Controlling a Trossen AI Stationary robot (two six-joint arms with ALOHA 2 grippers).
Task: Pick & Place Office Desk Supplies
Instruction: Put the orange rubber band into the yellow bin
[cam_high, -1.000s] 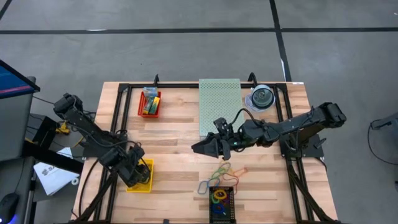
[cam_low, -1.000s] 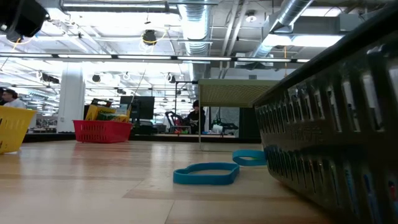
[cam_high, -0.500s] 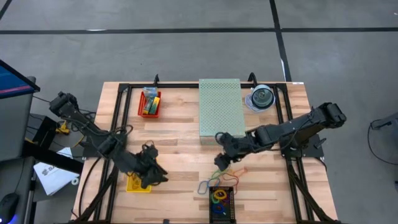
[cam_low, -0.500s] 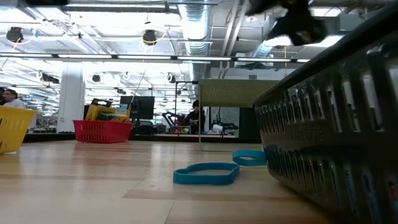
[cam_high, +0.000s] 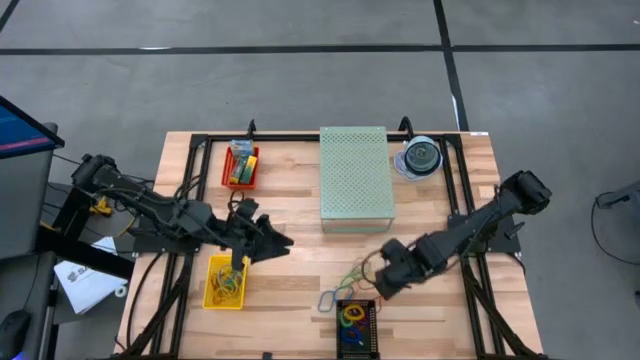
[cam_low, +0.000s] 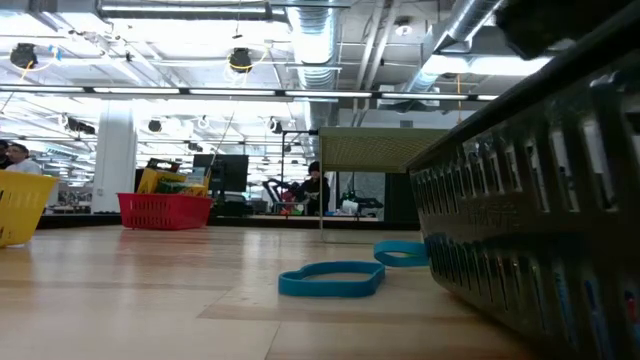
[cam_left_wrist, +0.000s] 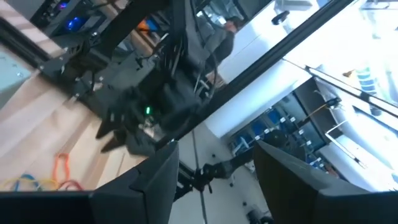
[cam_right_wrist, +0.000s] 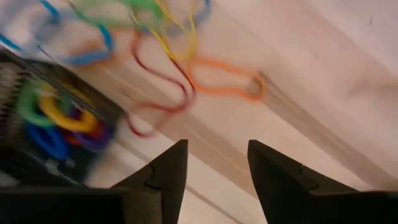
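Seen from overhead, the right arm reaches from its base at the counter's (cam_high: 290, 215) 3 o'clock edge down toward 5 o'clock, its end effector (cam_high: 383, 283) low over the wood just beside a tangle of loose rubber bands (cam_high: 352, 275). The right wrist view shows its two dark fingers (cam_right_wrist: 168, 177) parted with nothing between them, orange (cam_right_wrist: 227, 79) and red (cam_right_wrist: 158, 87) loops lying on the wood beyond. The left arm stretches from 9 o'clock toward the middle, its end effector (cam_high: 275, 243) raised above the counter near the yellow bin (cam_high: 211, 284); the left wrist view shows its fingers (cam_left_wrist: 158, 177) spread apart and empty.

The yellow bin, at about 7 o'clock, holds a few rubber bands (cam_high: 229, 290). A black mesh tray (cam_high: 371, 318) at 6 o'clock holds a heap of yellow, green, blue and purple bands (cam_high: 352, 320). A blue loop (cam_high: 328, 300) lies on the wood between the tangle and that tray; the low view shows it flat on the wood beside the tray's dark wall. At 11 o'clock a red basket (cam_high: 228, 172) carries small yellow-and-green crayon boxes (cam_high: 241, 163). A pale green perforated box (cam_high: 354, 178) sits at 12 o'clock, with a clear round disc case (cam_high: 421, 158) at 1 o'clock.
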